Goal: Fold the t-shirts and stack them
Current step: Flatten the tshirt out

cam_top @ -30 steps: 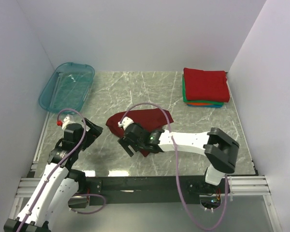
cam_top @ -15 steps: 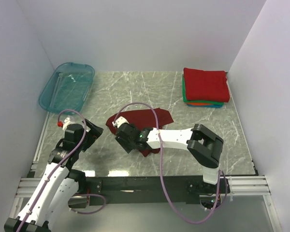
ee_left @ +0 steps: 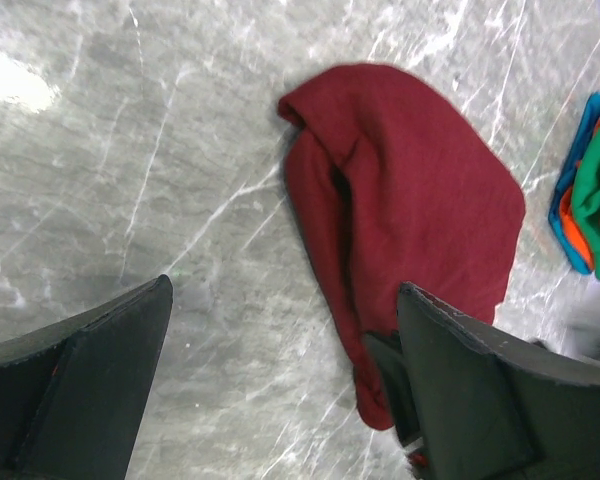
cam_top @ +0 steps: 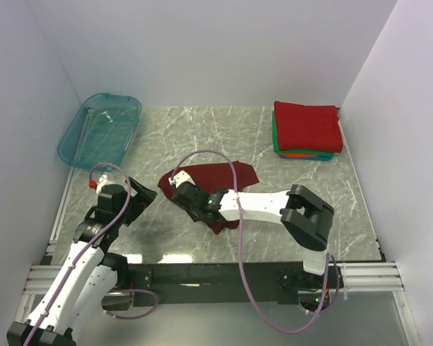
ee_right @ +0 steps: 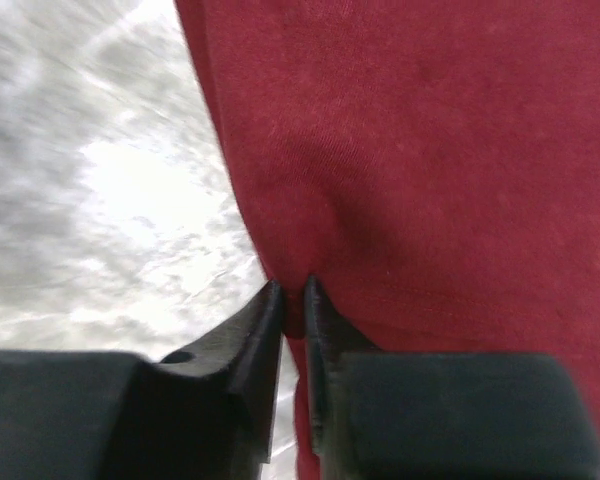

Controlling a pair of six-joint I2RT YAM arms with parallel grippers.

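Note:
A dark maroon t-shirt (cam_top: 227, 176) lies crumpled in the middle of the marble table, also seen in the left wrist view (ee_left: 410, 190). My right gripper (cam_top: 179, 191) is at the shirt's near-left edge. In the right wrist view its jaws (ee_right: 292, 292) are pinched on a fold of the maroon cloth (ee_right: 410, 150). My left gripper (cam_top: 141, 194) hovers to the left of the shirt, over bare table. It stands wide open (ee_left: 285, 288) with nothing between its fingers. A stack of folded t-shirts (cam_top: 307, 128), bright red on top of green, orange and blue, sits at the back right.
A translucent teal plastic tub (cam_top: 101, 130) stands at the back left against the wall. White walls close in the table on three sides. The edge of the folded stack (ee_left: 590, 190) shows at the right of the left wrist view.
My right gripper has slid a little left along the shirt's edge and closed from wide open onto the maroon cloth. The left arm has barely moved.

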